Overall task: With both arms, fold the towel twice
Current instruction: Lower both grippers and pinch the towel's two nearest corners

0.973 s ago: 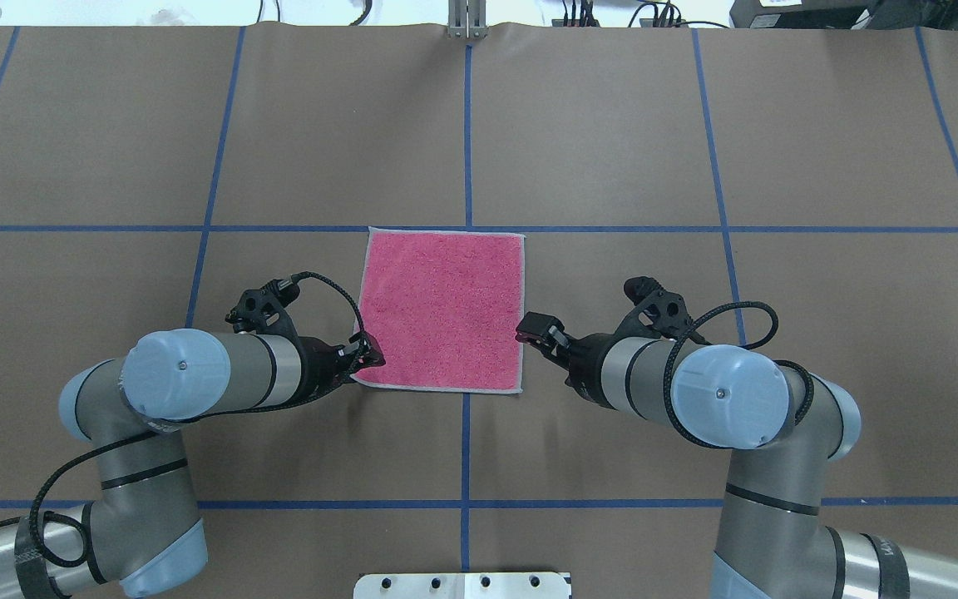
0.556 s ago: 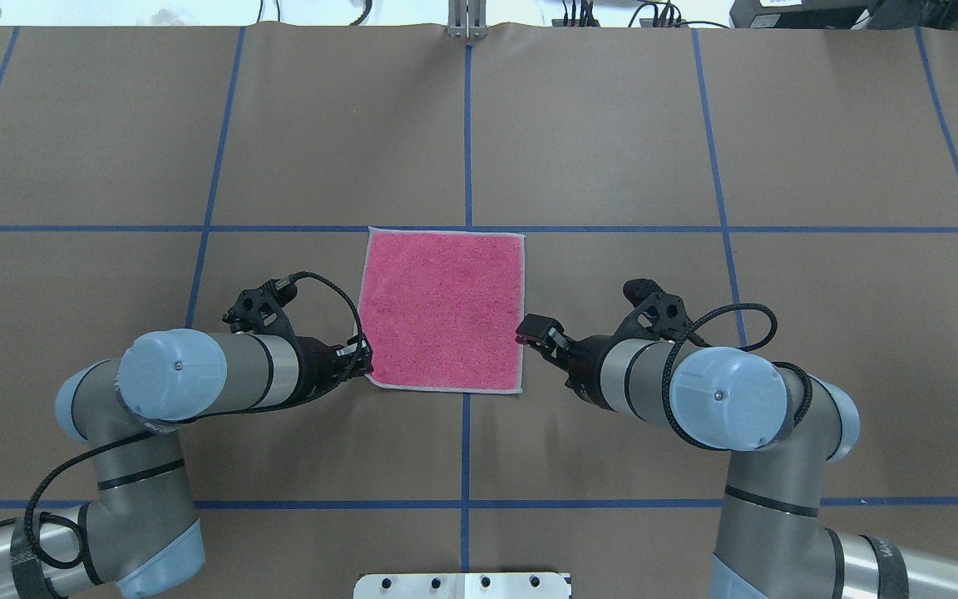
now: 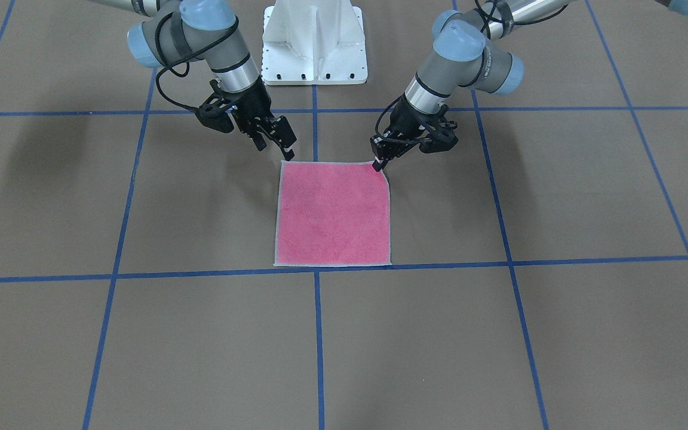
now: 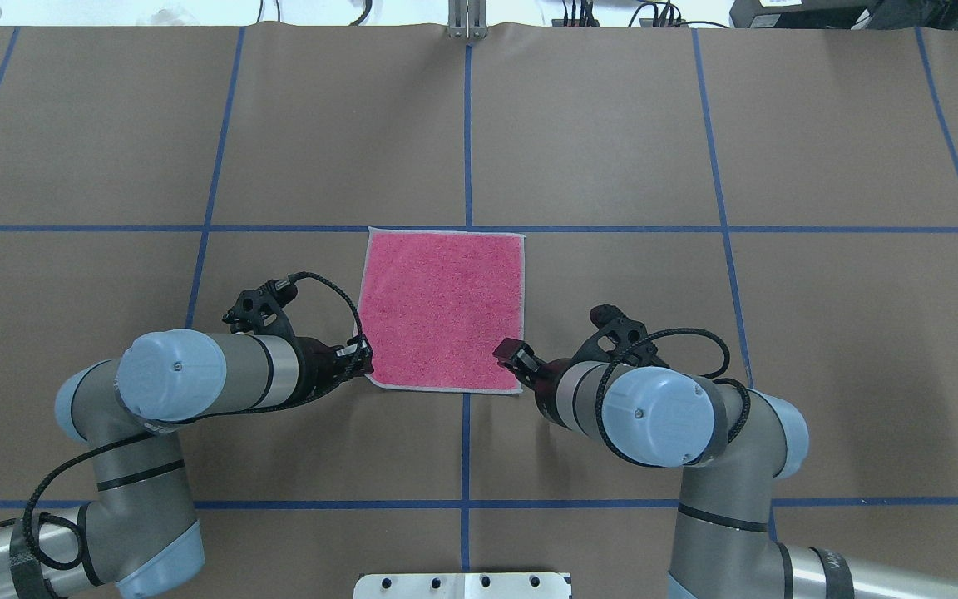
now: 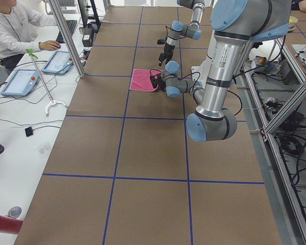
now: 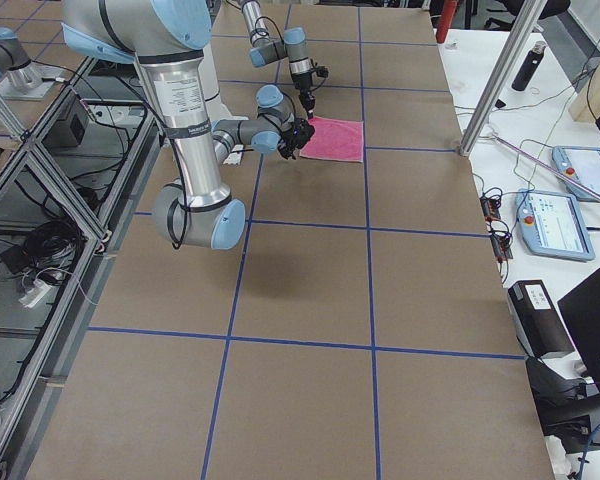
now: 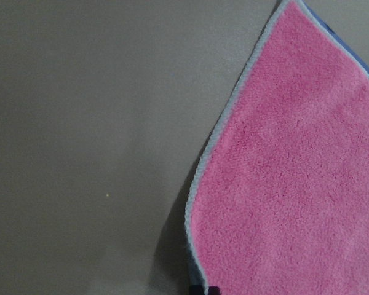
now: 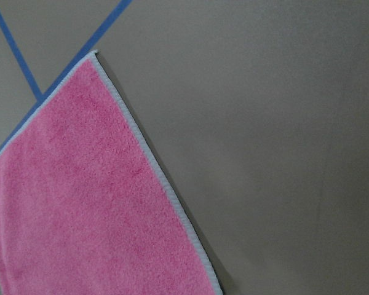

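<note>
1. Brown paper marked with blue tape lines (image 4: 113,228) covers the desk (image 3: 499,334). A white pedestal (image 3: 314,48) is bolted at the robot's edge. In the left side view an operator (image 5: 10,23) sits at a bench alongside the desk, with tablets on it.
2. The towel (image 3: 333,215) lies pink face up near the middle of the desk, straight out from the pedestal. Its far edge runs along a cross line of tape, and the centre line passes beneath it. It is square, so it has no long axis, and its edges run with the grid.
3. The left fingers (image 3: 378,163) are pinched on the towel's near-left corner. That corner is drawn slightly up and inward, so the adjoining edge bows. The left wrist view shows the hem rising toward the tips.
4. The right fingers (image 4: 509,353) hover over the near-right corner. They look spread and hold nothing. In the right wrist view that corner is out of frame.
5. Both corners sit on the edge nearest the robot, and the rest of the cloth stretches away from both arms. The first fold probably means carrying that edge forward onto the far one. The left side looks ready, but the right has yet to close on its corner. Lifting one corner alone would likely skew the cloth.
</note>
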Robot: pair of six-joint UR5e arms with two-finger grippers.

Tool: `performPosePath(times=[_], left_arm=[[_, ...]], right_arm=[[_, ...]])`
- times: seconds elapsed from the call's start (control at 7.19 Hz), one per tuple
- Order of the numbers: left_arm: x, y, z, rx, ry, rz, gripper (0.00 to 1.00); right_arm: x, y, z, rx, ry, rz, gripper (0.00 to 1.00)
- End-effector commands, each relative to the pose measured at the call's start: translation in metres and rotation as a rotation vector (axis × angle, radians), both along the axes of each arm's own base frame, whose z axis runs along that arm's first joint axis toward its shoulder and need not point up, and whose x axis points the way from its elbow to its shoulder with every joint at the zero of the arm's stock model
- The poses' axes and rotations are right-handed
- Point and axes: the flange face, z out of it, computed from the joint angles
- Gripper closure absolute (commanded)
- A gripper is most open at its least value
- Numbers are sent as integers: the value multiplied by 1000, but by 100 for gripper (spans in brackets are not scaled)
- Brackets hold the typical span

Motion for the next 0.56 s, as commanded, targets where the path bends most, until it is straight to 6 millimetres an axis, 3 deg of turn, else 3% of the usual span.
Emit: performPosePath(times=[0.0, 0.28, 0.42], left_arm=[[0, 0, 0, 0, 0, 1, 100], [0, 0, 0, 0, 0, 1, 100], [0, 0, 0, 0, 0, 1, 100]], right_arm=[[-30, -3, -4, -36, 15, 18, 11], [-30, -3, -3, -50, 11, 30, 19], [-30, -3, -4, -54, 8, 33, 30]])
